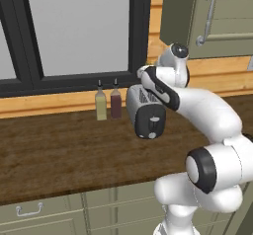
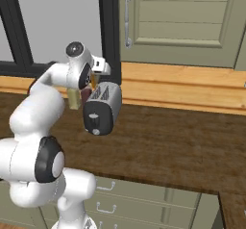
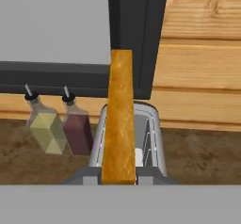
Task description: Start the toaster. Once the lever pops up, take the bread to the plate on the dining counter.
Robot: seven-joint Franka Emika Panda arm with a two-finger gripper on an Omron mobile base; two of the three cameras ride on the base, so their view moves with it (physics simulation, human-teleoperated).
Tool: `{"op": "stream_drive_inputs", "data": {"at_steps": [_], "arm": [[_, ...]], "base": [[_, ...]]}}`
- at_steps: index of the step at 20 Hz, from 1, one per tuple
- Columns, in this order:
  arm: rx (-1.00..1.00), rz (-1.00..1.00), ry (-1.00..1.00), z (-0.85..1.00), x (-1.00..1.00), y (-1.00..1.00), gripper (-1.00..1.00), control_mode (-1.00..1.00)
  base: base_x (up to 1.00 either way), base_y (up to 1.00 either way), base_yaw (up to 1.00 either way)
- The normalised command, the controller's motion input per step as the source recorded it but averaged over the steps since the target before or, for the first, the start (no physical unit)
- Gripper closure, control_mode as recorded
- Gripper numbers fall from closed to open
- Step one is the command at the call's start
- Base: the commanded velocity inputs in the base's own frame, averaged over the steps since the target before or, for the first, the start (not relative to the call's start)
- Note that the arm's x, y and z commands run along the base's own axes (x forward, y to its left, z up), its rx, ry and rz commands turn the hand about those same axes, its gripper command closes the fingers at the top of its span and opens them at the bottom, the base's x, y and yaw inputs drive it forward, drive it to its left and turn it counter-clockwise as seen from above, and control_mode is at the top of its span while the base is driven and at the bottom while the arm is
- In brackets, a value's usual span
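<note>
Bread (image 3: 119, 119) is the thing to watch; you see it best in the hand view, edge-on, a golden-brown slab standing upright above the toaster (image 3: 146, 138). Its lower end sits between the gripper (image 3: 119, 175) fingers, jaws pinching it from both sides. You can't tell there whether the slice's bottom edge is clear of the slot or still partly in it; the fingertips and the grey band cut that off. Left of the toaster stand two bottles, yellowish (image 3: 44, 129) and dark red (image 3: 77, 131), just beside each other against the wall trim.

Left base view: toaster (image 1: 146, 113) sits on the dark wood worktop (image 1: 59, 150), black end panel facing you, white knob (image 1: 152, 135) low on the panel. Lever (image 1: 153, 121) is a pale tab above the knob, too small for you to read its height. The forearm crosses over the toaster's top, so bread and gripper are hidden behind it. Bottles are just left of the toaster, yellowish one (image 1: 101, 105) further out, dark red one (image 1: 115, 103) nearer.

Right base view: toaster (image 2: 102, 108) again end-on to you, knob (image 2: 96, 132) at the panel's bottom. The wrist hangs directly above the toaster's top; fingers are hidden by the hand, and only a thin orange sliver (image 2: 92, 81) beside the wrist hints at the slice. Bottles are mostly blocked by the arm left of the toaster.
</note>
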Motion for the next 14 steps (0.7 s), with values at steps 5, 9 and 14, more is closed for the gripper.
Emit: {"op": "stream_drive_inputs", "data": {"at_steps": [5, 9, 14], "arm": [[0.00, 0.01, -0.11, 0.31, -1.00, 0.05, 1.00, -1.00], [0.00, 0.00, -0.16, 0.29, -1.00, 0.08, 1.00, -1.00], [0.00, 0.00, -0.16, 0.25, -1.00, 0.03, 1.00, -1.00]], "base": [[0.00, 0.00, 0.00], [0.00, 0.00, 0.00], [0.00, 0.00, 0.00]]}}
